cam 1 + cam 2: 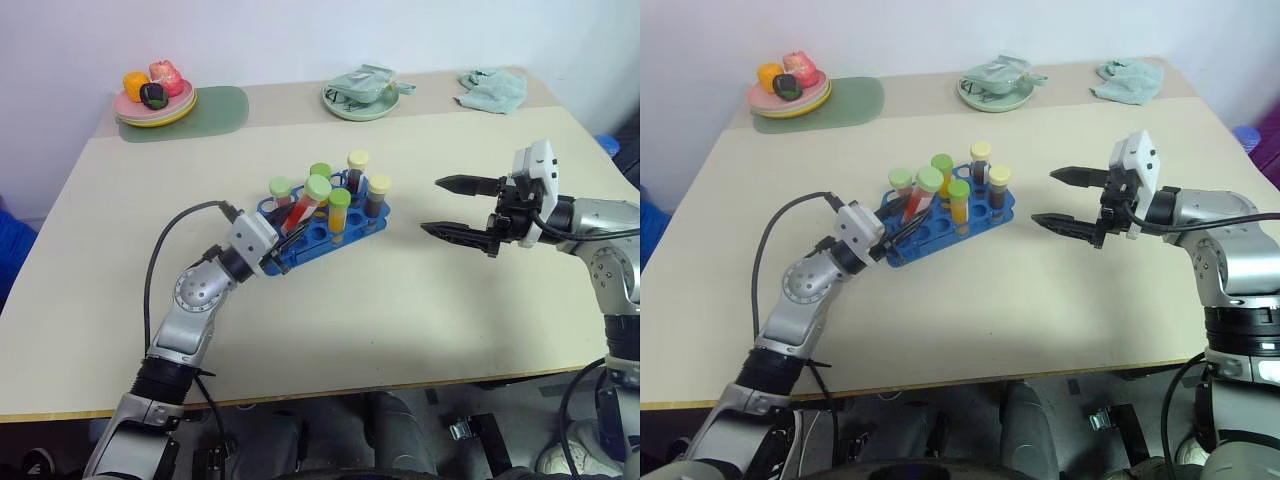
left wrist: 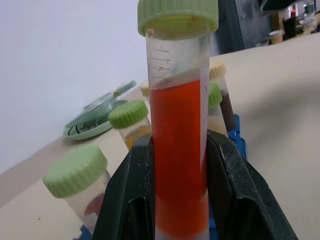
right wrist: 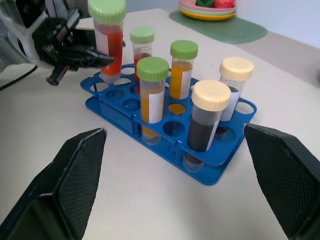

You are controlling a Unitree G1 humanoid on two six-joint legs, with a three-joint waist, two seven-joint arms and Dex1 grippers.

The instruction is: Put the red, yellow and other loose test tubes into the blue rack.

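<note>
- The left end effector (image 1: 283,243) is clamped tight on a red-filled test tube (image 1: 306,205) with a green cap, gripping the lower body and holding it tilted over the near-left corner of the blue rack (image 1: 352,233); the tube's foot is just at or above the top plate, and I cannot tell whether it has entered a hole.
- The right end effector (image 1: 462,209) is spread wide and holds nothing, hovering well apart from the rack on its right side.
- The rack sits near the middle of the counter (image 1: 400,320), with five capped tubes already standing in it: green-capped ones with orange or reddish fill and two cream-capped ones with dark fill.
- Likely fault: the tilt. A leaning tube could catch its foot on a hole's rim and skid across the plate, or push the light rack along the counter.
- Second risk: the standing green-capped tube (image 3: 152,92) just beside the held one leaves little room, so a sideways drift could knock caps together.
- Letting go before the tube is seated would probably topple it.
- Behind the rack, well apart: a plate of toy food (image 1: 155,97) on a green mat, a green dish (image 1: 362,95) and a crumpled cloth (image 1: 493,88). None of these blocks the way.
</note>
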